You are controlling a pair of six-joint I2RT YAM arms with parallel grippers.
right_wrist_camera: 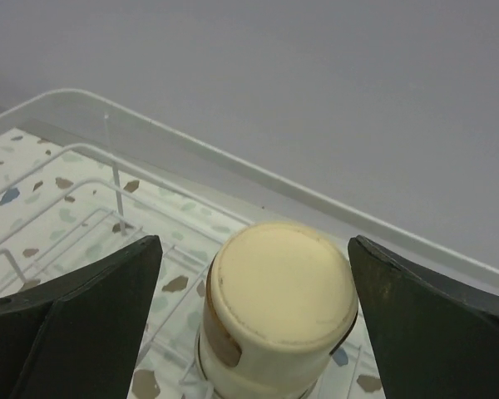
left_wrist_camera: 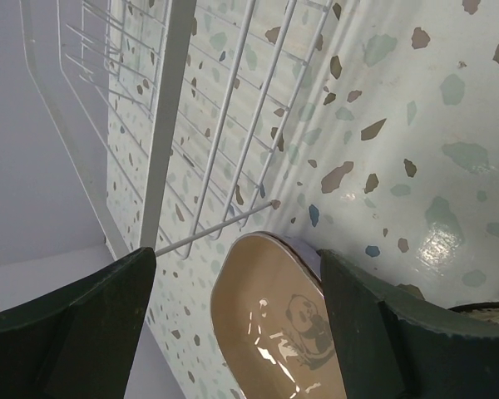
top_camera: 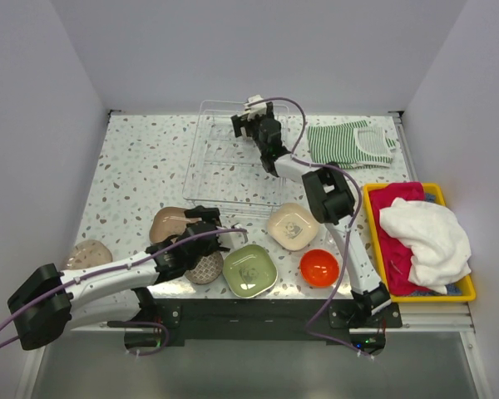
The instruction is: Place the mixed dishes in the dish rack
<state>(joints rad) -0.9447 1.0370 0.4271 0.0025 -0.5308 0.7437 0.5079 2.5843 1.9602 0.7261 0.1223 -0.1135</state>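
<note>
In the left wrist view a brown rounded-square plate (left_wrist_camera: 274, 324) with a panda print lies between the spread fingers of my left gripper (left_wrist_camera: 237, 274). Its right finger is at the plate's rim and the left one stands apart. From above, this gripper (top_camera: 205, 218) hovers at the brown plate (top_camera: 168, 223), just in front of the dish rack (top_camera: 220, 166). My right gripper (top_camera: 248, 119) is open at the rack's far side. An upside-down cream cup (right_wrist_camera: 279, 307) stands on the rack wires (right_wrist_camera: 83, 199) between its fingers, with a gap on one side only.
A grey patterned bowl (top_camera: 206, 268), green plate (top_camera: 249, 271), cream plate (top_camera: 292, 226), orange-red bowl (top_camera: 319, 267) and pale round plate (top_camera: 87, 253) lie near the front edge. A striped green cloth (top_camera: 349, 143) is at the back right, and a yellow tray (top_camera: 466, 289) of cloths at the right.
</note>
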